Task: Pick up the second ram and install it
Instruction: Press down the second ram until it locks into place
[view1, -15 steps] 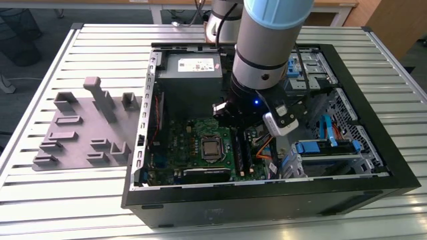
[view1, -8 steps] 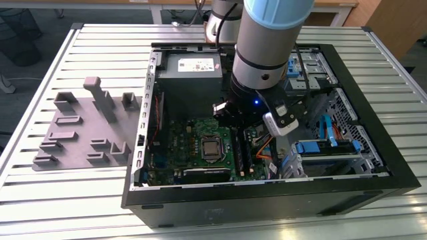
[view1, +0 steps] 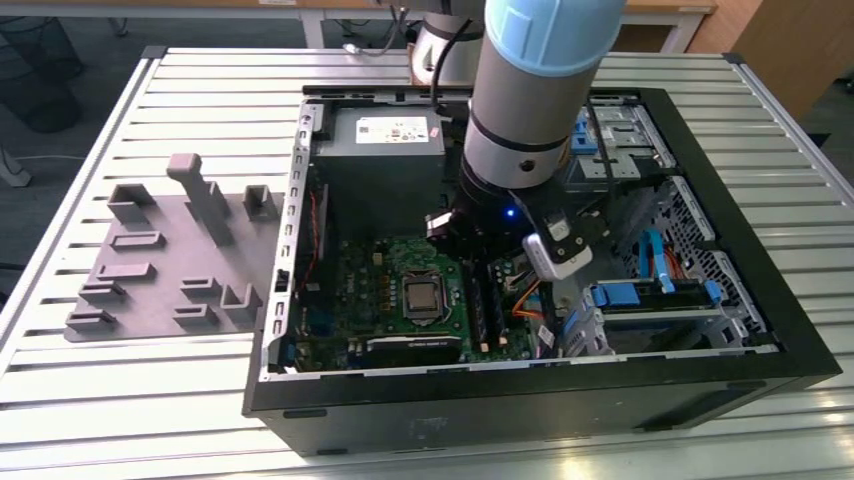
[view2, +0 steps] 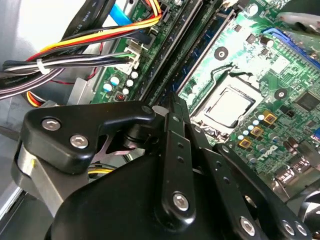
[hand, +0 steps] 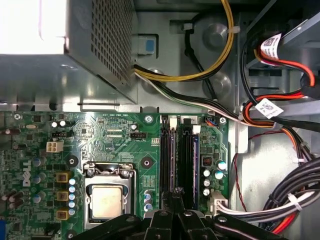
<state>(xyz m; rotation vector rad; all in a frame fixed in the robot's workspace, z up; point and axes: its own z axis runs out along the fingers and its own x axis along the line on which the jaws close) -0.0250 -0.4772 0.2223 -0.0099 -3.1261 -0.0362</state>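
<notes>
Inside the case (view1: 747, 330), the arm (view1: 534, 90) stands upright — gripper (hand: 175, 197) over the memory slots (hand: 179, 160).

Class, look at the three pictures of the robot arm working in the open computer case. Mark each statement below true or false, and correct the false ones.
1. The gripper is above the memory slots beside the processor socket. True.
2. The grey plastic tray lies inside the computer case. False: it lies on the slatted table, on the exterior view's left of the case.
3. The motherboard is green. True.
4. The processor socket carries a big cooling fan. False: its bare metal top is exposed.
5. The case is closed with a side panel. False: it is open, showing cables and the power supply.
</notes>
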